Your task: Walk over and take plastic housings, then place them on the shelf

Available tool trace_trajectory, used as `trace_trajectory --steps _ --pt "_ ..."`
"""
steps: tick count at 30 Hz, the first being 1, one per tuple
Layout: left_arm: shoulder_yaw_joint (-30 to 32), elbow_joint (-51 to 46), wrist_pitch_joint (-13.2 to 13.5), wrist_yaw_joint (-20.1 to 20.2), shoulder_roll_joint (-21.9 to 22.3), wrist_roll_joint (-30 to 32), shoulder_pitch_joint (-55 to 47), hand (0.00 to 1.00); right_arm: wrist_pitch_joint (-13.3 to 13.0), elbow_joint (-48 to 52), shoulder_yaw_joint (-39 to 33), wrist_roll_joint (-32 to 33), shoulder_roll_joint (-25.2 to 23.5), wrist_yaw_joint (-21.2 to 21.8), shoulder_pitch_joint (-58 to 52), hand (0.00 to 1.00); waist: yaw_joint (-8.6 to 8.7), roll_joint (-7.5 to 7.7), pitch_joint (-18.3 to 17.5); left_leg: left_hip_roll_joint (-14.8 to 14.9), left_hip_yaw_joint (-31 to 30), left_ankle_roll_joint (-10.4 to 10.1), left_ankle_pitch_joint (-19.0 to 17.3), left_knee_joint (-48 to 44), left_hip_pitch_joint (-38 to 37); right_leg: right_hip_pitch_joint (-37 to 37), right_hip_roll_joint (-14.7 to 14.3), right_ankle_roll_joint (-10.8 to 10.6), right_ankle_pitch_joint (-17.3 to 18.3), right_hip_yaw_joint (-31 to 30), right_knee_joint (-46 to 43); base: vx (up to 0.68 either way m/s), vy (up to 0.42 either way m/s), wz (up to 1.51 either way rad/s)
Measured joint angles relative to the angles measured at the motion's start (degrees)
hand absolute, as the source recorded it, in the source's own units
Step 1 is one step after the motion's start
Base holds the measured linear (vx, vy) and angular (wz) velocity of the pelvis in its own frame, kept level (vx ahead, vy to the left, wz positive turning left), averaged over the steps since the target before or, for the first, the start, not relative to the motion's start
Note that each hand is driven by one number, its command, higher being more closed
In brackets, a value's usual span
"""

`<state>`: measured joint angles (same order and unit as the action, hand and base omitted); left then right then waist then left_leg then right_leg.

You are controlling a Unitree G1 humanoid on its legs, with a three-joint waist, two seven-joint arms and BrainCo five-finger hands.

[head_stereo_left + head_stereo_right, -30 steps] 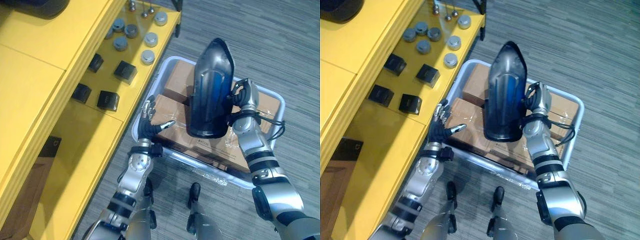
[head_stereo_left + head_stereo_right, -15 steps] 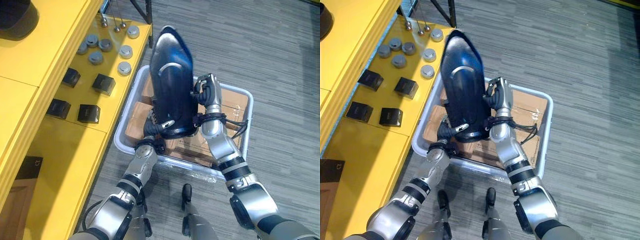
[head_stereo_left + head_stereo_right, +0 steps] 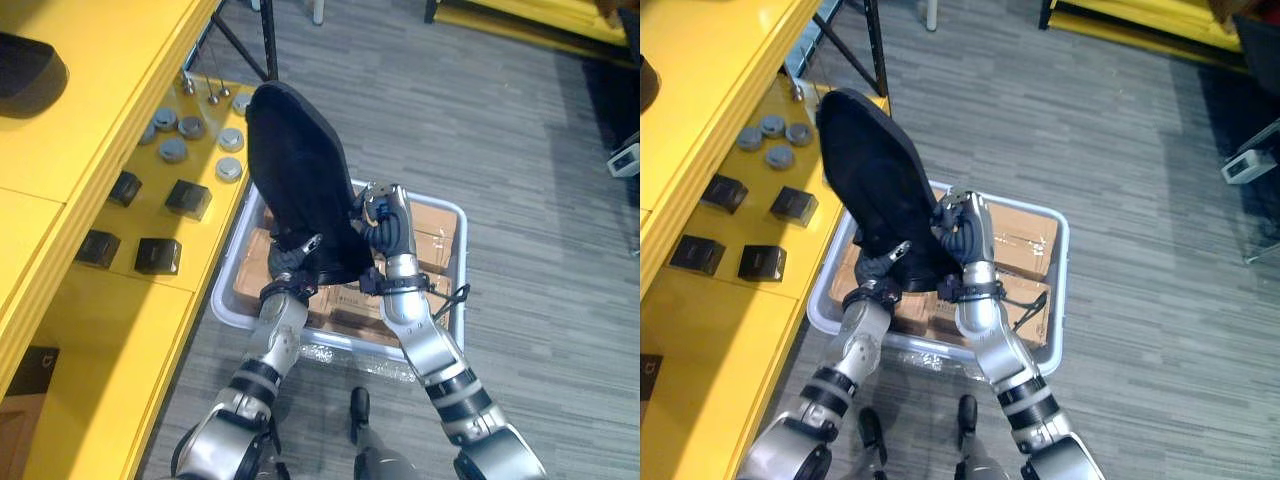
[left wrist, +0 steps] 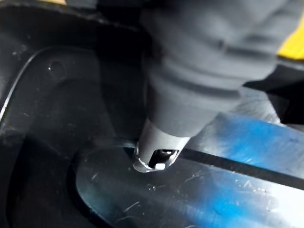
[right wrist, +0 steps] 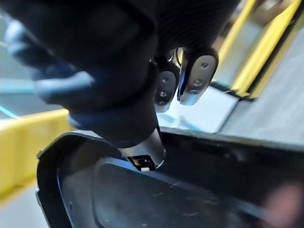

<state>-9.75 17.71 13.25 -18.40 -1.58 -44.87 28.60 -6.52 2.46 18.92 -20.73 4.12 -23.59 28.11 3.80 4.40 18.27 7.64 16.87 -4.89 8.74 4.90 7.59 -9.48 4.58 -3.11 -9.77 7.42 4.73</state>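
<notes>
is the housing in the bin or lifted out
Lifted out. The left hand and right hand grip the housing, holding it upright above the bin, its top leaning toward the yellow shelf.

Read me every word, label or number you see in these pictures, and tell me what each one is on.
No text here can be read.
On the cardboard boxes in the grey bin: faint print, too small to read.
On the dark box low on the yellow shelf: a pale mark, too blurred to read.
On the plastic housing: no lettering visible.
</notes>
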Motion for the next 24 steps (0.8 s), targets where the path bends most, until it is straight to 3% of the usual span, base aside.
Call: trace_trajectory --steps 3,5,12,13,16,18,20,21,24 --pt "-2.02 -9.03 0.03 0.8 1.4 0.53 -11.14 1.0 -2.46 6.59 0.91 0.01 -1.22 2.9 -9.65 1.0 -0.1 -0.24 -2.35 0.2 -2.34 -0.61 -0.6 0.04 -3.34 4.62 0.0 -0.04 1.96 2.4 -0.01 0.05 0.05 0.39" --pt "-2.05 -12.18 -0.04 2.53 1.78 2.32 -19.01 1.0 -3.65 8.28 2.12 0.01 -2.42 5.29 -16.42 1.0 -0.61 -0.97 -6.12 0.28 -4.28 -1.11 -1.01 0.06 -3.73 6.04 -0.01 0.02 3.33 4.38 -0.3 0.02 0.048 0.44" --pt "-0.51 -21.55 -1.76 4.43 1.79 6.62 -36.43 1.0 -5.05 8.32 4.93 3.77 -3.56 11.16 -25.38 1.0 -3.08 -3.42 -9.22 -0.22 -10.5 -1.61 -1.31 0.28 -4.3 10.53 0.3 -0.53 5.65 10.93 -0.28 -0.02 0.025 0.47" --pt "-0.09 -23.05 -2.01 4.79 1.86 7.78 -38.1 1.0 -5.55 8.13 4.98 4.68 -3.96 11.68 -25.9 0.0 -3.37 -3.6 -9.74 -0.35 -11.57 -1.52 -1.18 0.27 -3.89 10.77 0.38 -0.46 5.81 12.26 -0.29 0.0 -0.001 0.64" --pt "1.68 -26.45 -2.8 5.12 2.09 11.78 -39.66 1.0 -6.59 7.84 4.73 7.72 -4.29 12.49 -25.79 0.0 -4.48 -4.34 -10.67 -1.29 -17.59 -1.18 -0.08 0.27 -1.4 11.97 0.9 -0.51 7.55 19.21 -1.79 0.01 -0.004 1.27" --pt "2.9 -28.27 -2.8 5.18 2.12 15.71 -39.3 1.0 -7.25 7.99 4.08 8.78 -4.29 12.49 -25.74 0.0 -4.53 -4.59 -11.05 -0.37 -12.27 -0.65 -0.59 0.15 0.64 13.37 1.82 -0.97 8.43 25.98 -2.14 0.05 0.019 1.64" --pt "4.57 -30.88 -2.75 5.33 2.09 20.48 -39.44 1.0 -7.2 7.61 3.24 10.02 -3.86 12.46 -24.82 0.0 -5.24 -5.13 -11.34 1.96 2.91 1.76 0.17 -2.54 2.28 15.16 4.03 -2.75 9.96 32.77 -4.18 0.12 0.086 1.67" --pt "5.07 -31.72 -2.74 5.34 2.09 21.24 -39.5 1.0 -7.02 7.56 3.23 10.06 -3.81 12.49 -24.82 0.0 -5.39 -5.32 -11.52 2.22 5.32 2.77 1.02 -3.27 2.23 15.78 4.7 -3.5 10.5 34.18 -4.95 0.2 0.186 1.29" --pt "7.24 -37.53 -2.5 5.4 1.96 25.68 -39.91 1.0 -6.39 7.48 3.58 10.21 -4.79 12.72 -24.22 0.0 -7.9 -4.85 -12.17 -2.6 3.44 3.56 2.04 -1.49 1.52 17.13 9.37 -5.09 11.63 36.46 -8.04 0.21 0.215 0.85"
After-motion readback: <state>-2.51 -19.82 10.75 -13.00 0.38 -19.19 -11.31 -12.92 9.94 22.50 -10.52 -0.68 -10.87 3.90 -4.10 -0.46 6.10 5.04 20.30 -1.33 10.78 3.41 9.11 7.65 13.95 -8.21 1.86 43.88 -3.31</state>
